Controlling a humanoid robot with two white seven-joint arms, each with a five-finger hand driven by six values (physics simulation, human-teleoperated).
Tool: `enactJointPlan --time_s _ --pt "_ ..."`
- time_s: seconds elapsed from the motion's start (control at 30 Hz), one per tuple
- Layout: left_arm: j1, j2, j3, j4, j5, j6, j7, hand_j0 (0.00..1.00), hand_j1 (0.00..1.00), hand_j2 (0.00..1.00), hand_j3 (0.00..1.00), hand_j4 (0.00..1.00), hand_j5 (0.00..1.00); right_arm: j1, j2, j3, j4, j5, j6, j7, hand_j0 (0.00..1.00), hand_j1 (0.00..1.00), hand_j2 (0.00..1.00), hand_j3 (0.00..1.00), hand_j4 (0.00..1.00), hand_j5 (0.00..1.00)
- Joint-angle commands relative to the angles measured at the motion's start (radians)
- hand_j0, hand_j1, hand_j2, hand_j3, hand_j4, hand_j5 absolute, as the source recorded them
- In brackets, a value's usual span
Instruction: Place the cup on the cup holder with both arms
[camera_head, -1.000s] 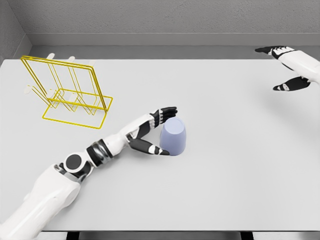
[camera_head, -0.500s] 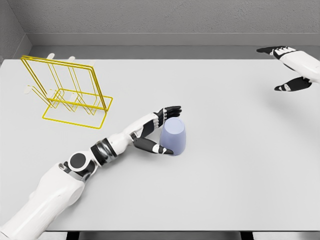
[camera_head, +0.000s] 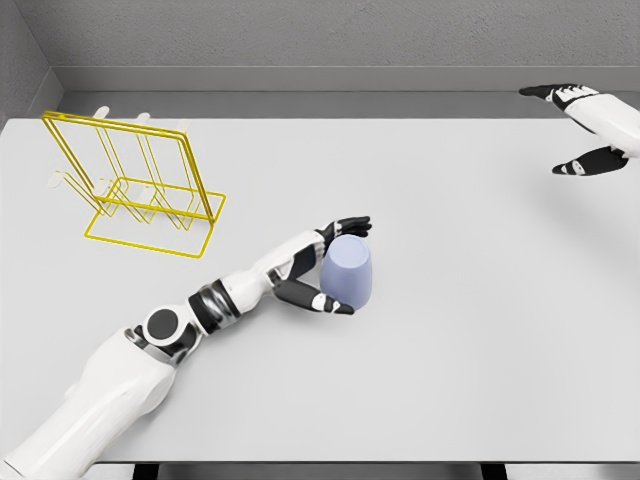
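A pale blue cup (camera_head: 350, 275) stands upside down on the white table (camera_head: 450, 350), a little right of the middle. My left hand (camera_head: 345, 266) is open and brackets it from the left: the fingers (camera_head: 352, 226) reach over its far side and the thumb (camera_head: 328, 302) lies along its near side, with the palm close against its wall. At the far left of the table stands the yellow wire cup holder (camera_head: 140, 185). Far from both, at the upper right edge of the view, my right hand (camera_head: 560, 130) hovers open.
A grey wall runs behind the table's far edge. The table's front edge crosses the bottom of the view. Bare tabletop lies between the cup and the holder.
My left hand has slid right, closing in around the cup, which has not moved. The right hand has drifted slightly right and up.
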Motion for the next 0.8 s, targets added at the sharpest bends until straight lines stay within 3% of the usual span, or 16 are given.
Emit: enactJointPlan --time_s 0.0,0.1,0.2,0.3,0.6,0.77 --pt "0.002 -0.002 -0.003 -0.001 0.007 -0.001 0.002 0.93 0.93 0.93 0.93 0.93 0.93 -0.002 -0.005 -0.002 0.000 -0.007 0.001 -0.001 1.00 1.00 1.00 1.00 1.00 1.00" --pt "0.000 -0.002 -0.002 -0.001 0.014 -0.001 0.002 0.60 0.60 0.60 0.60 0.60 0.60 0.002 -0.001 -0.002 0.000 -0.007 0.001 -0.001 1.00 1.00 1.00 1.00 1.00 1.00" --pt "0.002 -0.002 -0.002 -0.002 0.016 -0.002 0.001 0.46 0.46 0.46 0.46 0.46 0.46 0.002 0.000 -0.002 0.000 -0.007 0.001 -0.001 1.00 1.00 1.00 1.00 1.00 1.00" --pt "0.002 -0.002 -0.002 -0.002 0.016 -0.002 0.002 0.41 0.41 0.41 0.41 0.41 0.41 0.002 -0.001 -0.002 0.000 -0.007 0.001 -0.001 1.00 1.00 1.00 1.00 1.00 1.00" --pt "0.003 0.003 0.012 -0.010 0.020 -0.002 -0.025 0.36 0.36 0.36 0.36 0.36 0.36 0.003 -0.008 -0.004 0.000 -0.007 0.001 -0.001 1.00 1.00 1.00 1.00 1.00 1.00" --pt "0.009 0.030 0.015 -0.108 0.051 -0.002 -0.027 0.36 0.36 0.36 0.36 0.36 0.36 0.006 -0.008 -0.004 0.000 -0.007 0.001 -0.001 1.00 1.00 1.00 1.00 1.00 1.00"
